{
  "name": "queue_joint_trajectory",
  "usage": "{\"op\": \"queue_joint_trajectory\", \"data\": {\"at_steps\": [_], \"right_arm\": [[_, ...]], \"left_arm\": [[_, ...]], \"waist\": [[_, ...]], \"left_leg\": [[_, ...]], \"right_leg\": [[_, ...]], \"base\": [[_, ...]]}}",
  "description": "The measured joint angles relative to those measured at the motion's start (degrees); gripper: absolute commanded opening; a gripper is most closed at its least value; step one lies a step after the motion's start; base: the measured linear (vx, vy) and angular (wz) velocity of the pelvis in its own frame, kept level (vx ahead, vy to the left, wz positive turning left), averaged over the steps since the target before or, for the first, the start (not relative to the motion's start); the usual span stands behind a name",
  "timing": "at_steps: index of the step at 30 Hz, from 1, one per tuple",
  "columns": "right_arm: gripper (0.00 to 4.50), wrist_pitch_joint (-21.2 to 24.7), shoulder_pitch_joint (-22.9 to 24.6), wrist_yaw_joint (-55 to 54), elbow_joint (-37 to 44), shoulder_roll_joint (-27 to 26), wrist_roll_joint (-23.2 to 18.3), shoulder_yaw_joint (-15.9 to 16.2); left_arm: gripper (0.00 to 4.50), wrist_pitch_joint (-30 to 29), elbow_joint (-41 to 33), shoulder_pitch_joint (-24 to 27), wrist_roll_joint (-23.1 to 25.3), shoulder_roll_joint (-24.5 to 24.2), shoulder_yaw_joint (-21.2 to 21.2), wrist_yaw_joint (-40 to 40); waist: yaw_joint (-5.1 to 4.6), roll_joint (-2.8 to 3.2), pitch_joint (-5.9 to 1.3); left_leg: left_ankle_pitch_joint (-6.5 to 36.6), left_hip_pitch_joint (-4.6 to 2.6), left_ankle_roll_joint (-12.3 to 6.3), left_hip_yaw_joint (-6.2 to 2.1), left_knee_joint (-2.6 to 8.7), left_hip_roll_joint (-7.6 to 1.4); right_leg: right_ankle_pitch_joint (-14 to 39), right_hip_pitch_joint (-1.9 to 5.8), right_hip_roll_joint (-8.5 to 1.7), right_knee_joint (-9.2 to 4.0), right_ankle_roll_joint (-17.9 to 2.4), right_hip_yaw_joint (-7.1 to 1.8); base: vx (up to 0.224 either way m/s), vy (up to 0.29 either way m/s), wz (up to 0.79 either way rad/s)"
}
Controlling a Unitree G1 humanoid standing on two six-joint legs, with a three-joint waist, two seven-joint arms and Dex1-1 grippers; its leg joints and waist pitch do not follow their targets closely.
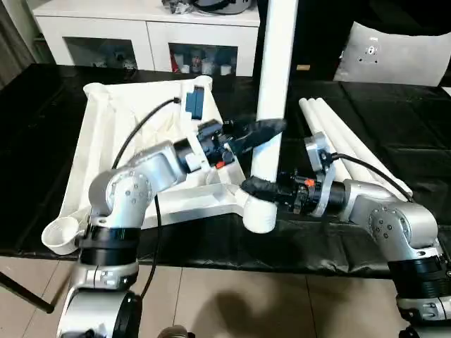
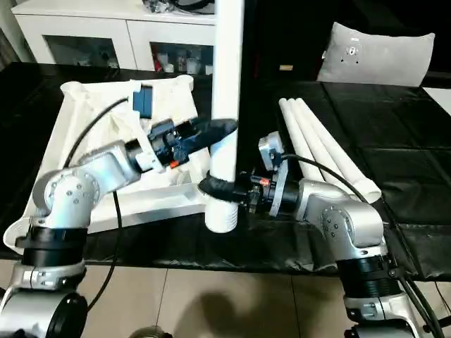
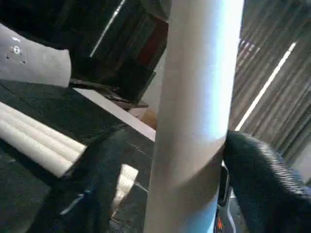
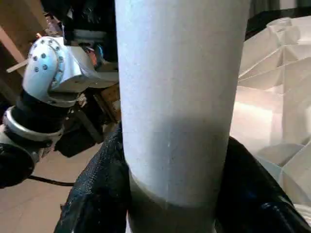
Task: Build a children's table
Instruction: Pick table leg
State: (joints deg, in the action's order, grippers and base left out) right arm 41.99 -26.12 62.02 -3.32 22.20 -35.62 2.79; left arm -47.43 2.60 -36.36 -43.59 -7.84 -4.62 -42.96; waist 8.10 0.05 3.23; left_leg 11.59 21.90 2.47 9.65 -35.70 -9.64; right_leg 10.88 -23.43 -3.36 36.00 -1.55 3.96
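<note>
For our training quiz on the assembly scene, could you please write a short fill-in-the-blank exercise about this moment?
1. One table leg stands ___ in a corner socket of the table top.
2. The right gripper is closed around the leg just ___ the socket.
3. ___ spare legs lie on the black surface.

Missing words: upright; above; three

- The upright leg (image 1: 276,63) runs off the head view's top edge, its upper end unseen.
- The right end effector (image 1: 255,189) wraps the leg's base; its far finger is hidden behind the leg.
- The table top (image 1: 106,148) is partly covered by the left forearm.
- Items behind the cabinet (image 1: 148,35) glass are too small to tell.
</note>
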Motion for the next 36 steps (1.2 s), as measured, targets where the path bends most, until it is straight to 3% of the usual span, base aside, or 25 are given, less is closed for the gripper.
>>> {"op": "queue_joint_trajectory", "data": {"at_steps": [4,7,11,12,16,18,36], "right_arm": [[1.88,0.01,-0.01,0.62,-0.01,0.39,-0.25,0.02],[1.88,0.0,-0.01,0.95,-0.02,0.42,-0.24,0.12],[1.88,0.0,-0.01,0.96,-0.22,0.42,-0.21,0.17],[1.88,0.0,-0.01,0.98,-0.22,0.42,-0.21,0.19],[1.88,0.0,-0.02,0.97,-0.29,0.5,-0.18,0.29],[1.88,-0.03,-0.02,0.96,-0.29,0.52,-0.14,0.3],[1.87,-2.42,-0.3,-0.53,-2.03,-0.41,1.8,1.14]], "left_arm": [[3.04,0.0,-0.26,0.1,-0.63,-0.41,0.09,-0.7],[2.65,0.0,-0.61,0.34,-0.78,-0.44,0.06,-0.91],[2.58,0.0,-0.63,0.46,-1.22,-0.46,0.06,-1.29],[2.25,0.02,-0.62,0.46,-1.22,-0.46,0.05,-1.26],[2.21,0.16,-0.63,0.47,-1.42,-0.45,0.02,-1.27],[1.93,0.18,-0.63,0.53,-1.54,-0.31,0.03,-1.26],[1.79,2.11,-0.34,1.02,0.07,-0.62,0.67,-0.03]], "waist": [[0.01,0.0,0.0],[0.0,0.0,0.0],[0.0,-0.01,0.0],[0.0,-0.01,0.0],[0.0,-0.01,0.0],[0.0,-0.01,0.0],[-0.01,-0.01,0.0]], "left_leg": [[0.0,0.0,0.0,0.0,0.0,0.0],[0.0,0.0,0.0,0.0,0.0,0.0],[0.0,0.0,0.0,0.0,0.0,0.0],[0.0,0.0,0.0,0.0,0.0,0.0],[0.0,0.0,0.0,0.0,0.0,0.0],[0.0,0.0,0.0,0.01,0.0,0.0],[0.0,0.0,0.0,0.01,0.0,0.0]], "right_leg": [[0.0,0.0,0.0,0.0,0.0,0.0],[0.0,0.0,0.0,0.0,0.0,0.0],[0.0,0.0,0.0,0.0,0.0,0.0],[0.0,0.0,0.0,0.0,0.0,0.0],[0.01,0.0,0.0,0.0,0.01,0.0],[0.01,0.0,0.0,0.0,0.01,0.0],[0.01,0.0,0.0,0.0,0.01,0.0]], "base": [[0.0,0.0,0.0],[0.0,0.0,0.0],[0.0,0.0,0.0],[0.0,0.0,0.0],[0.0,0.0,0.0],[0.0,0.0,0.0],[0.0,0.0,0.0]]}}
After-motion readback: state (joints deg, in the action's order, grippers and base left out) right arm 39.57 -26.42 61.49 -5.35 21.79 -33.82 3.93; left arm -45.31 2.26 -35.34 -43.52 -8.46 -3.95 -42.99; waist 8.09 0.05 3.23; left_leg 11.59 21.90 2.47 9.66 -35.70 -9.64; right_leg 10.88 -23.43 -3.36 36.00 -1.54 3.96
